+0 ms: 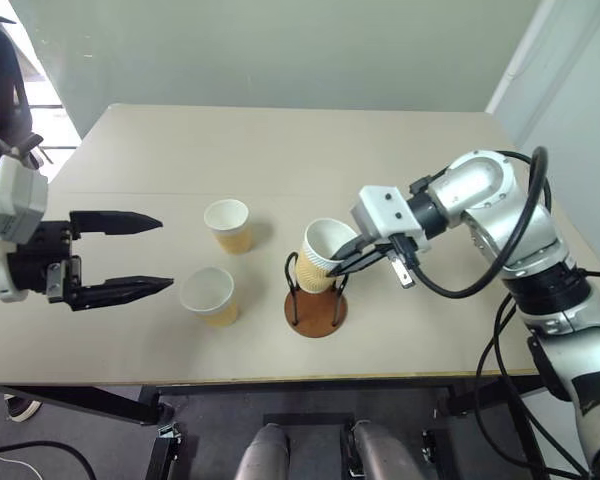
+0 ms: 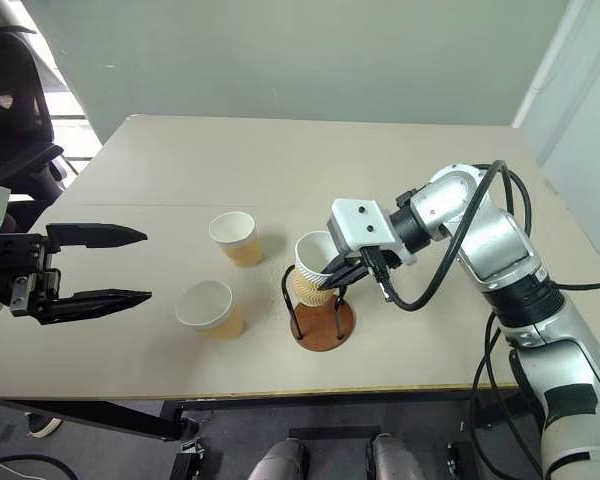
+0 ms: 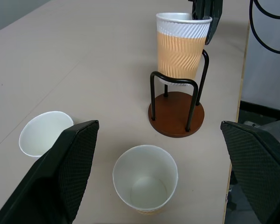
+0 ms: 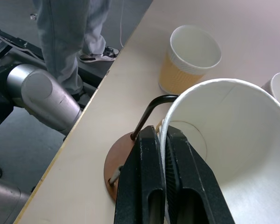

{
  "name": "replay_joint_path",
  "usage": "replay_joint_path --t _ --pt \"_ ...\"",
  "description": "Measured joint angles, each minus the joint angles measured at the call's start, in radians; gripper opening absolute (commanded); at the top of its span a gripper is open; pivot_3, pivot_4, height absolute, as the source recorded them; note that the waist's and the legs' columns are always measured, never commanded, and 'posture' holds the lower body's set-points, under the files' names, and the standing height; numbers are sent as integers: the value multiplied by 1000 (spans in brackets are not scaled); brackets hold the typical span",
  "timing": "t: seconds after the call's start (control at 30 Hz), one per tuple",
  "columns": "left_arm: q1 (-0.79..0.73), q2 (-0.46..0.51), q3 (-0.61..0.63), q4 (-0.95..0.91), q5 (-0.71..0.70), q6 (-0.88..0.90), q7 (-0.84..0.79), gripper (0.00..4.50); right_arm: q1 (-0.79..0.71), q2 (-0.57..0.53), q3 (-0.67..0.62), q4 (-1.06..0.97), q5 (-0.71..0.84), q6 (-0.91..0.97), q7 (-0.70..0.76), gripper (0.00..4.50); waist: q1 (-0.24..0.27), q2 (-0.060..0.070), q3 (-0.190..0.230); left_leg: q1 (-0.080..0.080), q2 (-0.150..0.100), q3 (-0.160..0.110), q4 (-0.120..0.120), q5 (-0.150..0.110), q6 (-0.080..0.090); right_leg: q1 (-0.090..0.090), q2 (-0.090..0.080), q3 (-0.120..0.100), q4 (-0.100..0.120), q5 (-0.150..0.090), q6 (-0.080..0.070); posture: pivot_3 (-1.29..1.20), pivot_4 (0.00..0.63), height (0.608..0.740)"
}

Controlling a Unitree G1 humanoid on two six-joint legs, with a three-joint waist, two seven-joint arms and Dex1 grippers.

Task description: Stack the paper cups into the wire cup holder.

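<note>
My right gripper (image 1: 352, 256) is shut on the rim of a tan paper cup (image 1: 323, 257), one finger inside and one outside. That cup hangs tilted between the black wire loops of the wire cup holder (image 1: 316, 310), its bottom above the rust-brown disc base (image 3: 176, 113). Two more paper cups stand upright on the table: one farther back (image 1: 228, 225) and one nearer the front edge (image 1: 209, 294). My left gripper (image 1: 128, 254) is open at the left of the table, level with these two cups and apart from them.
The beige table (image 1: 300, 150) has bare surface behind and right of the holder. A person's legs (image 4: 67, 32) stand on the floor beside the table edge in the right wrist view. A dark chair (image 2: 15, 110) sits off the far left corner.
</note>
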Motion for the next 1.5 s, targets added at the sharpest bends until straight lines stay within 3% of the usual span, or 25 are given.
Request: replay_joint_path --t 0.27,0.3,0.43,0.7,0.83,0.9,1.0,1.13,1.27,1.5 --pt "8 0 13 0 -1 1 3 4500 1 18 6 7 -25 -19 0 36 0 0 0 0 2 0 0 -1 -1 0 2 0 0 0 -2 0 150 740" --pt "8 1 14 0 -1 1 4 4500 1 18 6 7 -26 -20 1 215 0 0 0 0 2 0 0 -1 -1 0 2 0 0 0 -2 0 150 740" --pt "10 1 14 0 -2 1 9 4500 1 20 6 11 -32 -21 2 1266 0 0 0 0 3 0 0 -1 -2 0 3 0 0 0 -2 0 150 740" --pt "13 1 14 -4 -8 2 12 4500 -1 26 6 32 -45 -23 -1 4194 0 0 0 0 3 0 0 -1 -2 -1 3 0 0 0 -3 0 150 740" --pt "43 28 -17 -4 36 -28 -16 4500 -12 -10 -45 76 -4 10 3 4194 4 1 0 -1 3 0 0 -1 -2 -1 3 0 -1 0 -4 0 150 740" --pt "52 30 -31 -4 37 -31 -38 4500 -17 -66 -148 122 78 82 14 4194 11 0 0 -1 3 0 0 -1 -3 -1 3 0 -2 0 -5 0 150 740" --pt "49 41 -48 -18 24 -26 -66 4500 -38 -171 -411 235 303 300 41 4194 22 -1 0 -2 3 1 0 -2 -4 0 3 1 -5 -1 -6 0 150 740" --pt "56 50 -96 -20 49 -47 -94 4500 73 -292 -551 287 352 331 43 4194 22 -3 -1 2 4 2 0 -5 -6 4 4 1 -6 -3 -7 0 150 740" --pt "-16 57 -256 -9 130 -107 -94 4500 231 -266 -609 207 434 398 -15 4194 11 2 2 3 6 6 1 -4 -6 3 8 4 -4 0 -2 0 150 740" --pt "-139 62 -452 65 253 -216 -126 4500 304 -252 -696 7 587 460 -116 4194 3 3 2 6 11 7 2 -4 -5 5 18 11 -5 3 -1 0 150 740"
